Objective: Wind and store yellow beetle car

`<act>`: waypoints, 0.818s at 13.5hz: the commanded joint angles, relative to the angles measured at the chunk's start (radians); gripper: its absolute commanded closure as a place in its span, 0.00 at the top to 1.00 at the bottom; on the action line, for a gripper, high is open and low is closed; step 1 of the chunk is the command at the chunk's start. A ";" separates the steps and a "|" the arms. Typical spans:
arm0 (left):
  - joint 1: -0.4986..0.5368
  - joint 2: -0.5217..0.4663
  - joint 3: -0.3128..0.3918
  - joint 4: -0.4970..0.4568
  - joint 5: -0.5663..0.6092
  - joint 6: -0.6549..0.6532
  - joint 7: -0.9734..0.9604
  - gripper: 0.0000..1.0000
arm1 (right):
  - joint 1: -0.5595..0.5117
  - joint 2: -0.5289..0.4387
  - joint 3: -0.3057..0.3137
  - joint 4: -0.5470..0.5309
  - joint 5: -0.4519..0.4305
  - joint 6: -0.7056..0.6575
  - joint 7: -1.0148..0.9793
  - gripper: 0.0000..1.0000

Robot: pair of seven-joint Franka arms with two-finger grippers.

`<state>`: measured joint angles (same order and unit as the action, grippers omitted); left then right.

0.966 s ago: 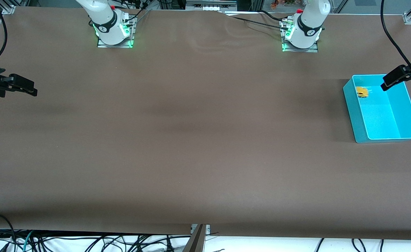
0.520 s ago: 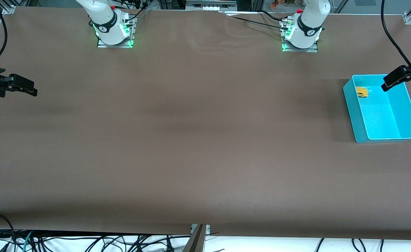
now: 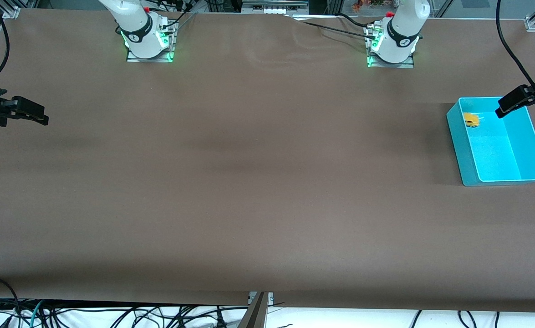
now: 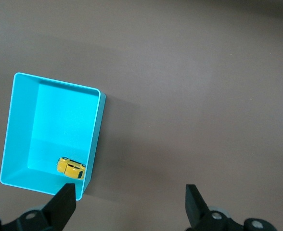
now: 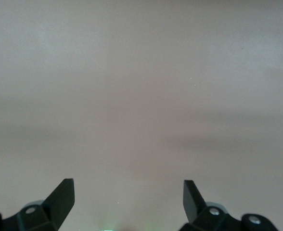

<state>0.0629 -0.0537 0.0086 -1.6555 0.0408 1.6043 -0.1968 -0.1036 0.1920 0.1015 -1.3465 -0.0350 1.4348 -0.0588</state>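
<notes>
Now yellow beetle car (image 3: 471, 120) inside turquoise bin (image 3: 459, 145) at the table's (image 3: 258, 182) left-arm edge, left gripper (image 3: 506, 107) spread empty over the bin, right gripper (image 3: 37, 116) spread empty, waiting over the right-arm edge.

Turquoise bin (image 3: 529, 136) on brown table (image 3: 249, 182), cables (image 3: 112, 314) along edge

The turquoise bin (image 3: 529, 136) looks like smooth plastic with a slight sheen. The yellow beetle car (image 3: 471, 120) is probably glossy plastic too, hard to tell. The brown table cover (image 3: 249, 182) is matt, cloth-like.
</notes>
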 commanded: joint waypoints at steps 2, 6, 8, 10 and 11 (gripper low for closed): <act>0.015 0.011 -0.012 0.025 -0.028 -0.015 0.019 1.00 | 0.001 -0.011 0.000 -0.008 0.013 -0.002 0.013 1.00; 0.014 0.012 -0.016 0.025 -0.028 -0.017 0.019 1.00 | 0.001 -0.013 0.000 -0.008 0.013 -0.004 0.013 1.00; 0.015 0.012 -0.019 0.026 -0.028 -0.017 0.017 1.00 | 0.001 -0.011 0.000 -0.008 0.013 -0.004 0.014 1.00; 0.015 0.012 -0.021 0.026 -0.028 -0.017 0.017 1.00 | 0.001 -0.011 0.000 -0.008 0.013 -0.004 0.013 1.00; 0.015 0.012 -0.021 0.026 -0.028 -0.017 0.017 1.00 | 0.001 -0.011 0.000 -0.008 0.013 -0.005 0.014 1.00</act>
<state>0.0634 -0.0536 -0.0027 -1.6555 0.0398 1.6043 -0.1968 -0.1036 0.1920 0.1015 -1.3465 -0.0350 1.4348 -0.0586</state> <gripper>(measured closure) 0.000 0.000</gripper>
